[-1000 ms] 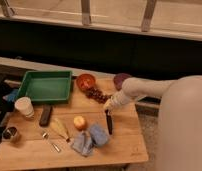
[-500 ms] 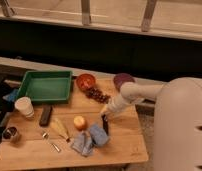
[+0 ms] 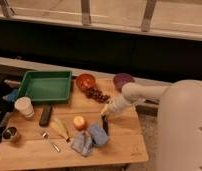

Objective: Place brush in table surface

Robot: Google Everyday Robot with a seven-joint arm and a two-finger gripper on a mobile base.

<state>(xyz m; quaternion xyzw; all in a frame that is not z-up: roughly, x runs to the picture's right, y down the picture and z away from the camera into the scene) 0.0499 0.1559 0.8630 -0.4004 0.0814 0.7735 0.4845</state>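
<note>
Centre frame, our gripper (image 3: 104, 114) stands over the brush (image 3: 105, 124) touching the table surface (image 3: 119, 142); whether it is released, we cannot tell.

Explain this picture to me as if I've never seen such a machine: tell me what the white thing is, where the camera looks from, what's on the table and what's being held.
The big white shape on the right is a robot's arm; it ends in a two-finger pincer, lowered near the middle of the wooden table surface. The single camera looks down on the table from above and in front; its mounting isn't known. At the pincer's tip is a slim dark brush, beside a blue cloth. Whether the pincer grips it, I cannot tell. Also on the table: a green tray, an orange bowl, a purple bowl, an orange fruit, a white cup, a flat black bar and a banana.
</note>
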